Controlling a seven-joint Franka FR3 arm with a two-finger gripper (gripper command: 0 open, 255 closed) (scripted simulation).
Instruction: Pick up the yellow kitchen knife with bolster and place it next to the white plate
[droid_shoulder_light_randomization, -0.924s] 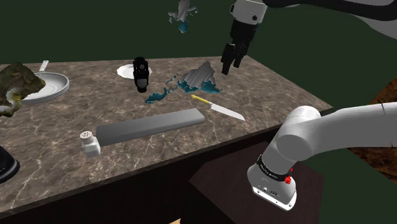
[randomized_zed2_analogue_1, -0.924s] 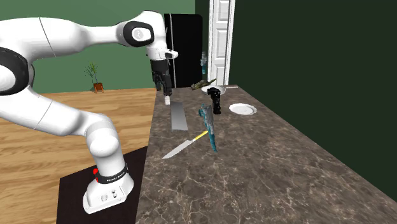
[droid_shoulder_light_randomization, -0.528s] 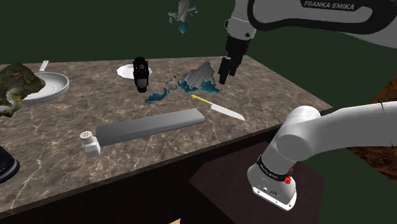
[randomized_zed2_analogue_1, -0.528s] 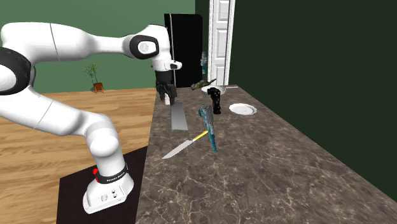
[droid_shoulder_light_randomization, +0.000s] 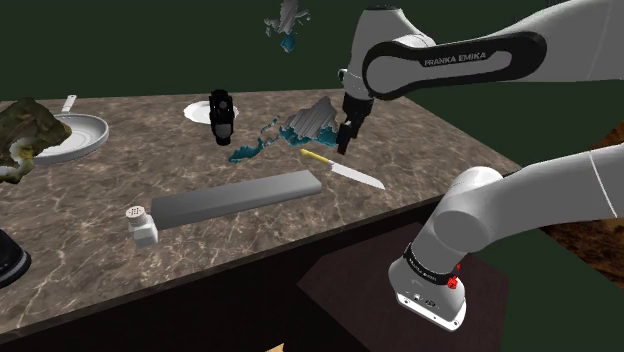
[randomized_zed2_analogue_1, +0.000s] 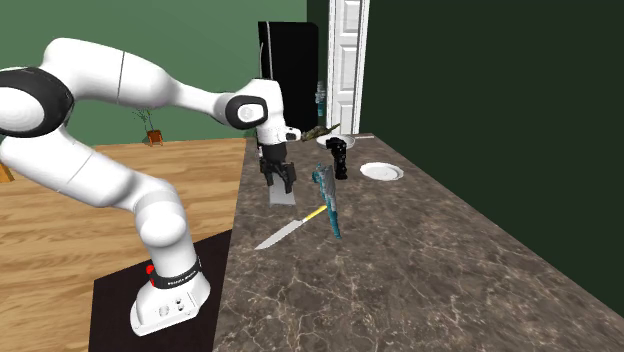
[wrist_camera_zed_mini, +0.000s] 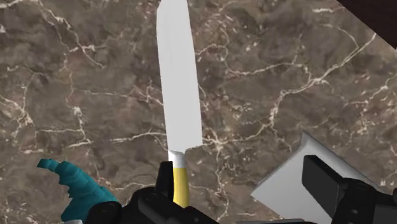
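Dark green walls backed a brown marbled tabletop (droid_shoulder_light_randomization: 430, 150). At its nine o'clock end in the shoulder view sat a pale pan (droid_shoulder_light_randomization: 75, 135) with an olive lump (droid_shoulder_light_randomization: 20, 125) beside it. Toward six o'clock from the pan stood a small white shaker (droid_shoulder_light_randomization: 141, 224), and a long grey slab (droid_shoulder_light_randomization: 236, 196) lay flat just at the shaker's three o'clock. On the far side, toward twelve o'clock from the slab, lay the white plate (droid_shoulder_light_randomization: 196, 111) with a black object (droid_shoulder_light_randomization: 221, 117) standing beside it, clear of its edge. Next came a crumpled teal-and-grey thing (droid_shoulder_light_randomization: 300, 127). The yellow-handled knife (droid_shoulder_light_randomization: 342, 169) lay flat on the marble at that thing's five o'clock, well apart from the plate, its pale blade pointing toward four o'clock. The black end effector (droid_shoulder_light_randomization: 344, 143) hung close over the handle end, pointing down. In the second exterior view the end effector (randomized_zed2_analogue_1: 281, 181) stood at eleven o'clock from the knife (randomized_zed2_analogue_1: 290, 230), and the plate (randomized_zed2_analogue_1: 381, 171) lay off toward two o'clock. Seen from the wrist, the end effector (wrist_camera_zed_mini: 240, 168) was spread wide and clasped nothing. The knife (wrist_camera_zed_mini: 180, 95) had its yellow handle just inside one of the fingers (wrist_camera_zed_mini: 324, 181), and its blade ran straight away from them.
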